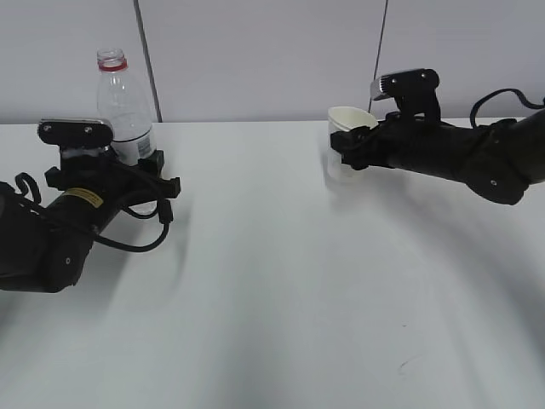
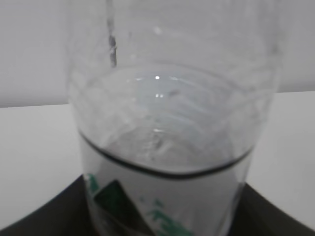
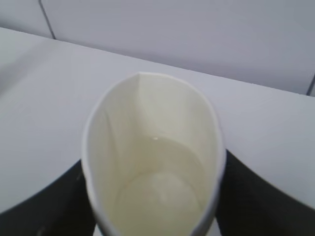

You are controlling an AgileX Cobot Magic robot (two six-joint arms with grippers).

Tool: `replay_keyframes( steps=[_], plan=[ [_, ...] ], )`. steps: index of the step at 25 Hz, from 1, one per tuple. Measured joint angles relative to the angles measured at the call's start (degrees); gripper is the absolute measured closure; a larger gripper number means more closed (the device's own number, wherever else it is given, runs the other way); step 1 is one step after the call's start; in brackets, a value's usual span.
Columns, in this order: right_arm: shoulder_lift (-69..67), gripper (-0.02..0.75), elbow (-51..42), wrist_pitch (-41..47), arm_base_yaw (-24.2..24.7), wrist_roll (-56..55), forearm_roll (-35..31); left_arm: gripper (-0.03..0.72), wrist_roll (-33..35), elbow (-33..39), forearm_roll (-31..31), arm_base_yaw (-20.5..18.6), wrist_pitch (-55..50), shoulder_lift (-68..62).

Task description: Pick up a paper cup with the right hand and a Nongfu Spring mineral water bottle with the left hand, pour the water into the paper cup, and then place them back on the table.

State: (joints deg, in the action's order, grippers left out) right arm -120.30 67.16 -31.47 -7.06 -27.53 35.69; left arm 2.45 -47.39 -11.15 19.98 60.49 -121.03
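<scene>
The clear Nongfu Spring bottle stands upright at the far left, uncapped, with a red neck ring. My left gripper is shut on its lower body. In the left wrist view the bottle fills the frame, its water line low and green label print below, between black fingers. The off-white paper cup is upright at the right, with my right gripper shut on it. In the right wrist view the cup is squeezed oval and holds some water, between black fingers.
The white table spreads between the two arms, with a faint scuff mark at the front right. A grey wall with vertical seams stands behind. Cables loop beside the left arm.
</scene>
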Motion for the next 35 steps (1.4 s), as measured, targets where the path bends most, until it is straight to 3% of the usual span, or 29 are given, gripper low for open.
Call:
replay_keyframes(
  steps=[8, 15, 28, 35],
  plan=[
    [-2.9, 0.258, 0.0, -1.8, 0.9, 6.7, -6.6, 0.277, 0.0, 0.0, 0.1, 0.0, 0.0, 0.0],
    [-6.7, 0.258, 0.0, -6.5, 0.9, 9.0, -7.3, 0.277, 0.0, 0.0, 0.2, 0.0, 0.0, 0.0],
    [-7.2, 0.257, 0.0, -7.4, 0.9, 11.6, -8.0, 0.277, 0.0, 0.0, 0.7, 0.0, 0.0, 0.0],
    [-7.2, 0.143, 0.0, -7.4, 0.9, 11.6, -8.3, 0.277, 0.0, 0.0, 1.3, 0.0, 0.0, 0.0]
  ],
)
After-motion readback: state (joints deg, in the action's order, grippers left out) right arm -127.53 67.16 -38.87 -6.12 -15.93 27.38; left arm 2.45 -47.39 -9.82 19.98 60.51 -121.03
